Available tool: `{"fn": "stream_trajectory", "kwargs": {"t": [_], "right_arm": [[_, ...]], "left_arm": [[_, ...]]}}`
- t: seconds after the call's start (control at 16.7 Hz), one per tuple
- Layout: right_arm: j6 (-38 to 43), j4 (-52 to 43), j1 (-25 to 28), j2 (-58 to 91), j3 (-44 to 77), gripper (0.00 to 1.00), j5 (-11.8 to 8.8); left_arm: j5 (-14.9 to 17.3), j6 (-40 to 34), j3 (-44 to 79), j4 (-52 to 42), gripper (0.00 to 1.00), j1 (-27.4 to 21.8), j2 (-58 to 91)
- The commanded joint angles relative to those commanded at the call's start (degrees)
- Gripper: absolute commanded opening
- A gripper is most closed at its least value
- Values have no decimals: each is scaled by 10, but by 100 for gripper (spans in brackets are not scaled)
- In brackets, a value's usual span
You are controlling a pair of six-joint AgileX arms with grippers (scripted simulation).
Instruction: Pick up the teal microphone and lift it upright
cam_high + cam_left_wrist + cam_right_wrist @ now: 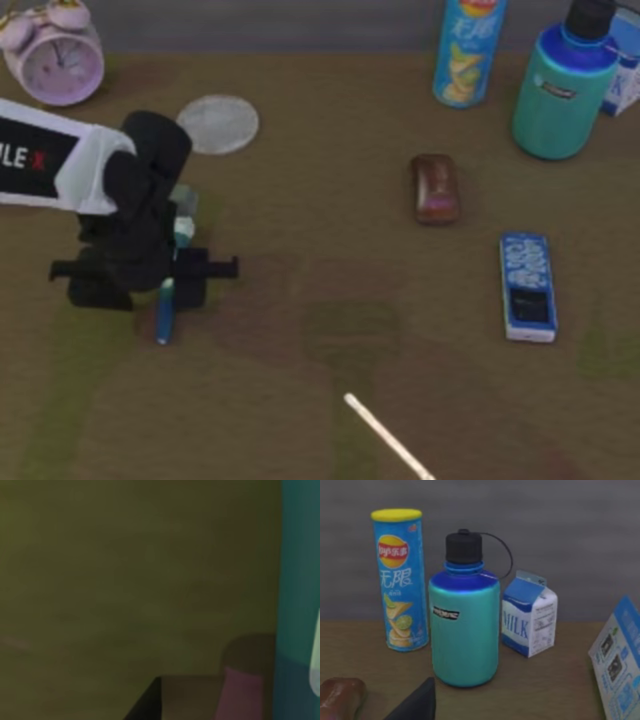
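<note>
The teal microphone (165,312) lies on the left part of the table, its slim handle poking out toward the front from under my left gripper (160,266). Its pale head end (184,230) peeks out on the far side of the gripper's black crossbar. My left gripper hangs right over its middle; whether it grips the microphone is hidden. In the left wrist view the teal microphone (297,595) fills the edge as a close band with a white patch (315,655). My right gripper (422,705) is out of the top view and faces the back right objects.
A pink alarm clock (52,55) and a clear round disc (217,123) sit at the back left. A crisps can (468,48), a big teal bottle (560,90) and a milk carton (530,615) stand at the back right. A brown block (435,187), a blue-and-white remote (527,286) and a thin white rod (388,436) lie nearer.
</note>
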Motion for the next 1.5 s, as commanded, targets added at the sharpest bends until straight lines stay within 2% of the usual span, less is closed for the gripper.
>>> {"fn": "stream_trajectory", "kwargs": {"t": [0.36,0.48,0.66,0.96,1.5], "right_arm": [[0,0,0,0,0,100,0],[0,0,0,0,0,100,0],[0,0,0,0,0,100,0],[0,0,0,0,0,100,0],[0,0,0,0,0,100,0]], "left_arm": [[0,0,0,0,0,0,0],[-9,7,13,-20,0,-1,-39],[7,16,6,16,0,-1,-46],[74,49,-32,179,0,4,-77],[241,131,-157,616,0,21,-178]]}}
